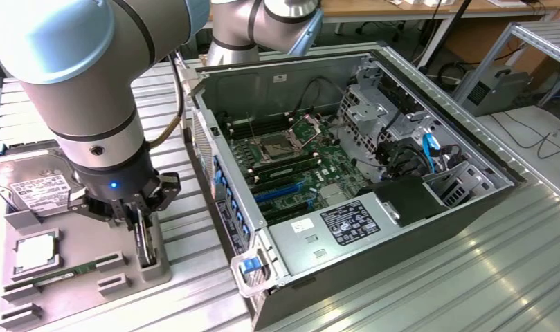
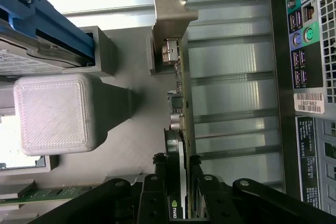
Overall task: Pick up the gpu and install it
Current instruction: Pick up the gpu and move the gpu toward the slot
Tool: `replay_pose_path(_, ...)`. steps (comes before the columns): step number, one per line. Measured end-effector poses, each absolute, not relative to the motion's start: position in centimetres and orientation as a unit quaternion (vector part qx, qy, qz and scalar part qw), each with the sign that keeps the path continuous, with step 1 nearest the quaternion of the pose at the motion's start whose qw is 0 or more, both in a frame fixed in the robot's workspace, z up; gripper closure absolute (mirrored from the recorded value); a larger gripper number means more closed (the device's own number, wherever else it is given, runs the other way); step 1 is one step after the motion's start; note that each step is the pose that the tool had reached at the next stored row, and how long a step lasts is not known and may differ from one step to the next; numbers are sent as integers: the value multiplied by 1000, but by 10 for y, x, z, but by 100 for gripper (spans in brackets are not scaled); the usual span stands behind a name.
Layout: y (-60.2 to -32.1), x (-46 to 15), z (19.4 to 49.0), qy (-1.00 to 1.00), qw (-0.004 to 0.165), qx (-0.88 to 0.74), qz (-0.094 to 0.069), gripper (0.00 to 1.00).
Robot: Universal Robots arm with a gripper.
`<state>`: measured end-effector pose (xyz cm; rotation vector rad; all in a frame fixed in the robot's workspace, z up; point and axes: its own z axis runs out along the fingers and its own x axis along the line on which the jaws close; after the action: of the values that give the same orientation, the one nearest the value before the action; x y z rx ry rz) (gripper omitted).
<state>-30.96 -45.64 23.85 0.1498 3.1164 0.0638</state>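
I observed the gripper lowered directly over the gpu, which stood on edge in a slot of the grey fixture tray, on the exterior view's left of the open computer case. The fingers were narrowly parted, one on each flat face. The card's long axis ran between them toward its silver bracket. I judged the grip not yet firm.

1. Bright, even room light; the ribbed silver metal tabletop well beyond the claw carries broad white glare streaks.
2. A soft shadow lies on the grey plastic tray beneath the claw.
3. The open black computer case beside the claw is clearly lit inside.
4. In the wrist view, the pale grey cube-shaped block near the claw looks slightly soft.
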Motion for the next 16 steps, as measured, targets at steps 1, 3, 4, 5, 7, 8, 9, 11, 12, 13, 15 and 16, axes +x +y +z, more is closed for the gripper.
replay_pose_path(1, -456, -310, 238, 999, 10, 48, 20, 73)
replay_pose_path(3, -456, -310, 239, 999, 10, 48, 20, 73)
replay_pose_path(4, -456, -310, 239, 999, 10, 44, 20, 73)
replay_pose_path(5, -456, -310, 239, 999, 10, 39, 21, 73)
replay_pose_path(7, -456, -310, 239, 999, 10, 37, 21, 73)
replay_pose_path(8, -456, -310, 238, 999, 10, 35, 21, 73)
replay_pose_path(9, -456, -310, 239, 999, 10, 31, 21, 73)
replay_pose_path(11, -456, -310, 238, 999, 10, 23, 21, 73)
replay_pose_path(12, -456, -310, 238, 1000, 10, 21, 21, 73)
replay_pose_path(13, -456, -309, 238, 1000, 10, 16, 21, 73)
replay_pose_path(15, -456, -309, 238, 1000, 10, 9, 21, 73)
replay_pose_path(16, -456, -309, 238, 1000, 10, 9, 21, 73)
